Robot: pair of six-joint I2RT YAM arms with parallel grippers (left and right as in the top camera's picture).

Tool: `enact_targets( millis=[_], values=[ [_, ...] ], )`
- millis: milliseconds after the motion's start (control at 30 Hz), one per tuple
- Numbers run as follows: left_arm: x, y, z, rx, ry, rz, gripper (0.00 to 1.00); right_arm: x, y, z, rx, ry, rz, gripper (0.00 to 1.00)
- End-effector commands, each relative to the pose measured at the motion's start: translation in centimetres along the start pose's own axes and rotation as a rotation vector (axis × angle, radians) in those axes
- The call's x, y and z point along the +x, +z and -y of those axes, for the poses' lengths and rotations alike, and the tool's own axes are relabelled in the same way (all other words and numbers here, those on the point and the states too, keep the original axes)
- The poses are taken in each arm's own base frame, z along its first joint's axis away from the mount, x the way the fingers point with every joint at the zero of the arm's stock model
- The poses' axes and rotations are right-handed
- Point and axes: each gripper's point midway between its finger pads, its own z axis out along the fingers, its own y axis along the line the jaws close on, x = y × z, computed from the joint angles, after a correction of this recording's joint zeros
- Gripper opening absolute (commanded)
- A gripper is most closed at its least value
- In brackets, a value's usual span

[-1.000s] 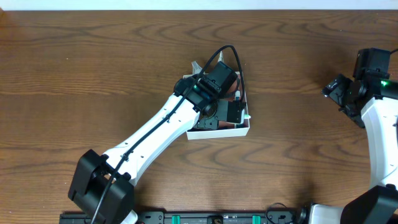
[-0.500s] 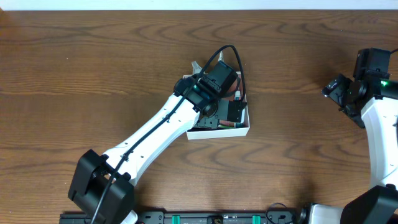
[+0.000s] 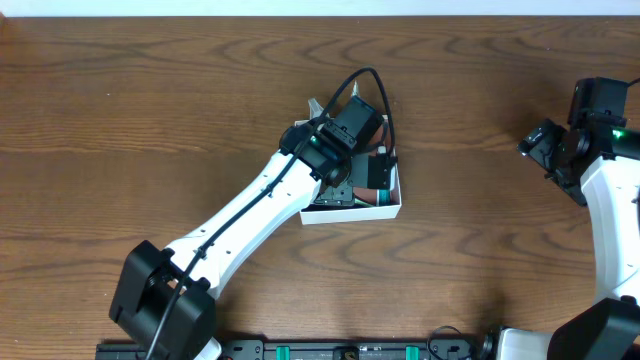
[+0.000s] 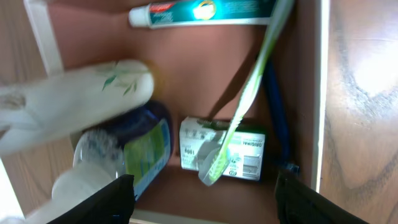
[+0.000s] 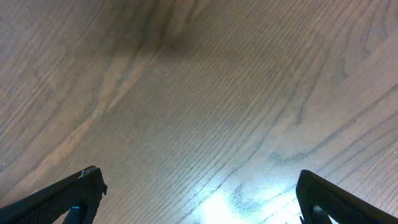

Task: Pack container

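The container [image 3: 352, 214] is a shallow white-walled box in the middle of the table. Its reddish-brown floor [image 4: 193, 74] fills the left wrist view. Inside lie a toothpaste tube [image 4: 205, 11], a white leaf-printed bottle [image 4: 74, 99], a blue bottle [image 4: 146, 149] and a small white-and-green box [image 4: 239, 152]. A green toothbrush [image 4: 252, 81] slants across them, with its head resting on the small box. My left gripper [image 4: 205, 208] hovers open just over the container's contents, with nothing between its fingers [image 4: 115, 199]. My right gripper [image 3: 542, 146] stands open far to the right over bare wood [image 5: 199, 93].
A dark blue slender item [image 4: 275, 115] lies along the container's front wall. My left arm [image 3: 250, 215] stretches diagonally from the front left and covers most of the container from above. Brown wooden tabletop [image 3: 150, 100] surrounds the box.
My left gripper's jaws have spread from shut to open above the container, while the arm has barely moved. The right arm has stayed still.
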Motion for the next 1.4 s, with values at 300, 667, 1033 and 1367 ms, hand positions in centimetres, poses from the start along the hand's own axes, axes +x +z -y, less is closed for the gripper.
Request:
enact_targets(
  millis=[300,667,1033,1367],
  values=[
    [1.1,-12.0,-2.0,-0.237,-0.516,0.192,0.98,-0.1,0.2,0.2,0.008,0.002,-0.002,0.99],
    [3.6,-23.2,-0.1,-0.329,-0.946,0.509,0.98,-0.1,0.2,0.2,0.008,0.002,-0.002,0.99],
    [11.2,-27.9,4.0,-0.503,-1.065,0.469,0.98,-0.1,0.2,0.2,0.008,0.002,-0.002,0.99],
    [21.1,-31.3,8.1,-0.777,-1.458,0.443,0.98,-0.1,0.2,0.2,0.008,0.002,-0.002,0.99]
  ],
)
